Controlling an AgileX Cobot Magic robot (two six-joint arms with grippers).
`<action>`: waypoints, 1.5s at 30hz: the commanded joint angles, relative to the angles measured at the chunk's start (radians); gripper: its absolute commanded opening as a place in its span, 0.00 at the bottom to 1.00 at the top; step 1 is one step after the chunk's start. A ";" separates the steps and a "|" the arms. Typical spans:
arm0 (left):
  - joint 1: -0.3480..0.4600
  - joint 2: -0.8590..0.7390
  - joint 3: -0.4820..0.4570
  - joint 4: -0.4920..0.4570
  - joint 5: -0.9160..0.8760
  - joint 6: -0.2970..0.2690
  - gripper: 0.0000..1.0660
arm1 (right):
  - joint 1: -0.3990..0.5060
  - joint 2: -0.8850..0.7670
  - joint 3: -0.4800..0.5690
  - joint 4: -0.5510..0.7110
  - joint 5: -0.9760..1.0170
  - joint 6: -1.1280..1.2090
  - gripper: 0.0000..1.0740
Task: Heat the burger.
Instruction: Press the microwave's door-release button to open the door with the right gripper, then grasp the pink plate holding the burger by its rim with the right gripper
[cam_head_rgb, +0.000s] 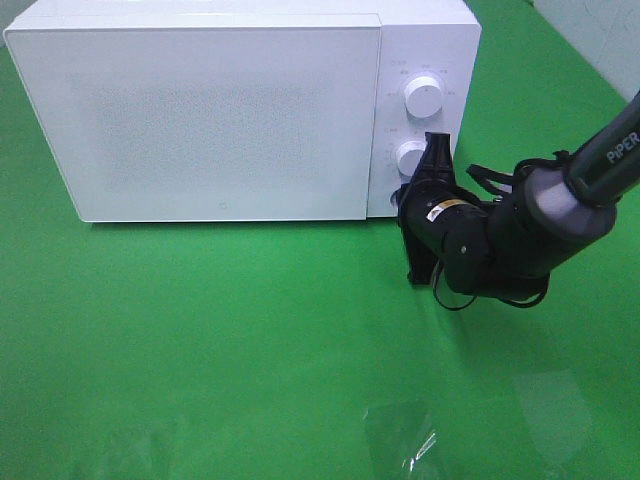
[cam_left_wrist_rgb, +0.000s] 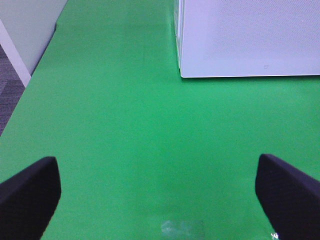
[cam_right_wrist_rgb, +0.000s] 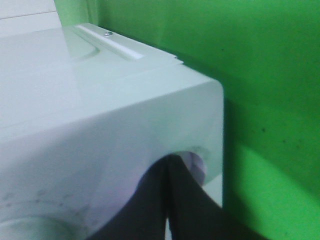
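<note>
The burger is out of view. A white microwave (cam_head_rgb: 210, 110) stands at the back with its door shut; its corner also shows in the left wrist view (cam_left_wrist_rgb: 250, 35). My right gripper (cam_head_rgb: 403, 197) is shut, and its black fingertips (cam_right_wrist_rgb: 167, 162) touch a round button (cam_right_wrist_rgb: 196, 167) at the lower corner of the control panel (cam_head_rgb: 425, 60), below the two knobs. My left gripper (cam_left_wrist_rgb: 157, 167) is open over bare green cloth with nothing between its fingers. It does not show in the exterior view.
Green cloth (cam_head_rgb: 200, 350) covers the table in front of the microwave. Two white knobs (cam_head_rgb: 424, 97) sit on the panel, the lower one partly hidden by my right arm (cam_head_rgb: 520, 230). The table's left edge (cam_left_wrist_rgb: 30, 85) drops to a grey floor.
</note>
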 joint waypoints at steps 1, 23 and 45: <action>0.001 -0.004 0.004 -0.006 -0.002 -0.004 0.92 | -0.032 -0.008 -0.098 0.030 -0.262 -0.045 0.00; 0.001 -0.004 0.004 -0.006 -0.002 -0.004 0.92 | 0.008 -0.033 -0.099 0.088 -0.218 -0.075 0.00; 0.001 -0.004 0.004 -0.006 -0.002 -0.004 0.92 | 0.070 -0.199 0.138 -0.072 0.163 -0.036 0.00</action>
